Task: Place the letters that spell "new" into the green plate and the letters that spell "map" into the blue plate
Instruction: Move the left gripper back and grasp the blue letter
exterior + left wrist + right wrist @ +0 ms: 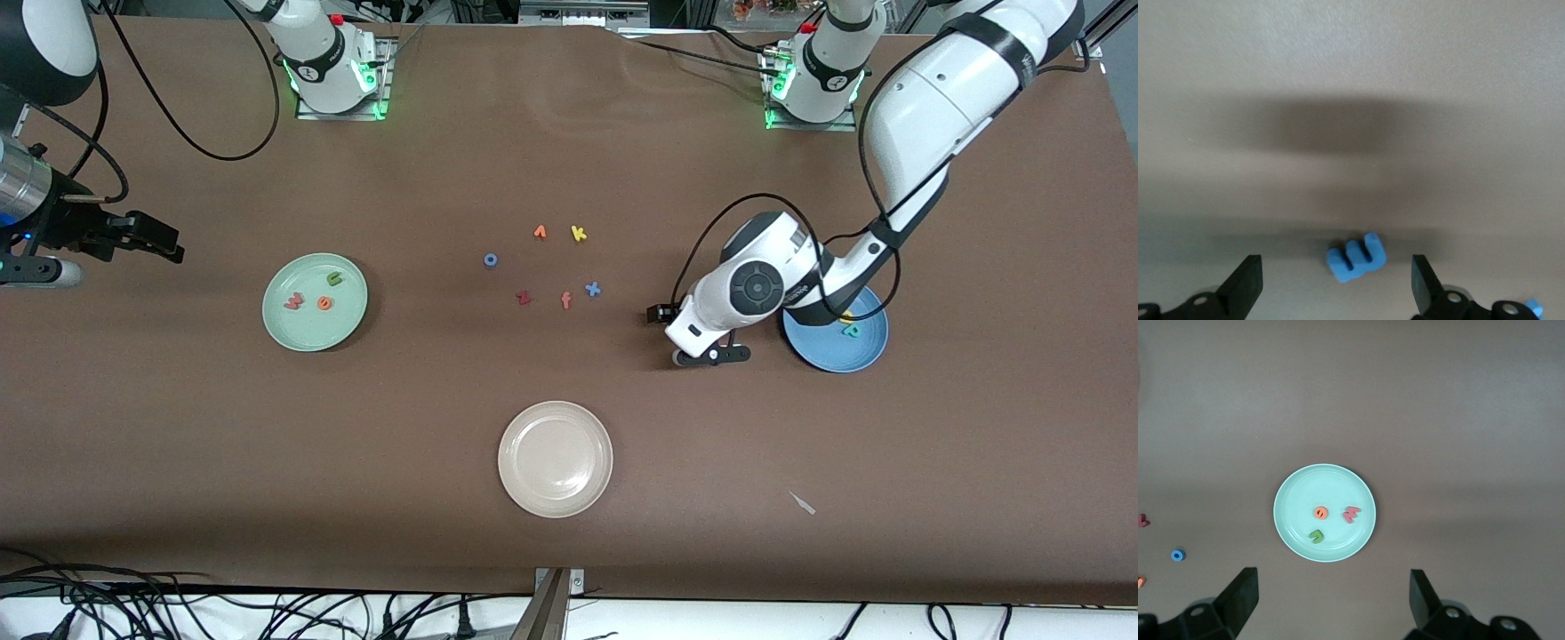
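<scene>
The green plate [315, 331] [1295, 500] lies toward the right arm's end of the table and holds the salmon-red "w" [293, 303] [1351, 514], the orange "e" [325, 303] [1320, 513] and the olive-green "n" [334, 278] [1316, 536]. On the blue plate [836, 357], partly under the left arm, lie the yellow "a" [846, 316] and the teal "p" [851, 331]. My left gripper [711, 356] [1335, 268] is low over the table beside the blue plate, open. The blue "m" [1356, 256] lies flat between its fingers, untouched. My right gripper [160, 242] [1331, 583] waits open, high beside the green plate.
A cream-white plate [556, 458] sits nearer the front camera. Mid-table lie loose letters: an orange one [540, 232], a yellow "k" [579, 234], a blue ring [490, 260], a dark red "z" [524, 298], an orange-red "f" [565, 300] and a blue "x" [592, 288].
</scene>
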Controlling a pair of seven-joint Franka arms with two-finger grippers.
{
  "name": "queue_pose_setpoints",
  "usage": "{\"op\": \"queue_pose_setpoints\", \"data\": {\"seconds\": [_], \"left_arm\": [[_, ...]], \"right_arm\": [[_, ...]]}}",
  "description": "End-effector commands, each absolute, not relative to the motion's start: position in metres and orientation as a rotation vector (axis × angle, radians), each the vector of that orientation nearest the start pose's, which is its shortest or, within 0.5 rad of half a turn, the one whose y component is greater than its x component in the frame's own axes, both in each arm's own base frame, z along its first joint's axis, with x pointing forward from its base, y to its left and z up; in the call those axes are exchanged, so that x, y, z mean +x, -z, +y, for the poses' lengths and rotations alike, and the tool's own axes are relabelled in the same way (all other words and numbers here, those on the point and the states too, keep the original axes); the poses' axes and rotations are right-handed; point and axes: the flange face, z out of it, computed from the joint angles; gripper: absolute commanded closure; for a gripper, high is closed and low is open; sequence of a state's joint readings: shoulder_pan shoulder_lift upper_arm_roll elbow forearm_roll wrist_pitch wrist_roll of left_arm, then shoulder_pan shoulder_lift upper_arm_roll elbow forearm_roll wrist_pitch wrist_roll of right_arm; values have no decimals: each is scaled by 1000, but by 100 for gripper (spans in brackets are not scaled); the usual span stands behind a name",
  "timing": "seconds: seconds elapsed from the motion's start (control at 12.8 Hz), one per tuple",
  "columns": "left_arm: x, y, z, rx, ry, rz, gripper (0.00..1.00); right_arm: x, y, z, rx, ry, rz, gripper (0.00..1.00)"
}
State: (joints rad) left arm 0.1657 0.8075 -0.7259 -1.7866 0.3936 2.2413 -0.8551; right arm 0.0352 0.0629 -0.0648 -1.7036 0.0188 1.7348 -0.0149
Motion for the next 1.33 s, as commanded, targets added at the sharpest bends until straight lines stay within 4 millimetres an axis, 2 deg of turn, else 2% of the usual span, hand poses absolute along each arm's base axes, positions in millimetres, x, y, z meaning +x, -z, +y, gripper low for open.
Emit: {"op": "queue_pose_setpoints", "data": {"seconds": [0.0,0.24,0.63,0.78,1.18,1.25], "left_arm": [[564,-174,-309,-3172,-335,-394,2],[562,-170,-309,-3115,-340,-634,2],[557,-165,-313,-3100,-340,-750,10],[551,-163,-320,-3099,-347,-737,19],[551,-159,-319,-3096,-358,-738,52],[551,-159,-319,-3096,-359,-740,55]], "right_arm": [[575,-541,-15,-3118,-56,-5,0],[575,-541,-15,-3118,-56,-5,0],[575,-541,-15,-3118,-56,-5,0],[575,-542,-15,-3118,-56,-5,0],[575,-542,-16,-3117,-53,-33,0],[575,-543,-18,-3117,-51,-34,0]]}}
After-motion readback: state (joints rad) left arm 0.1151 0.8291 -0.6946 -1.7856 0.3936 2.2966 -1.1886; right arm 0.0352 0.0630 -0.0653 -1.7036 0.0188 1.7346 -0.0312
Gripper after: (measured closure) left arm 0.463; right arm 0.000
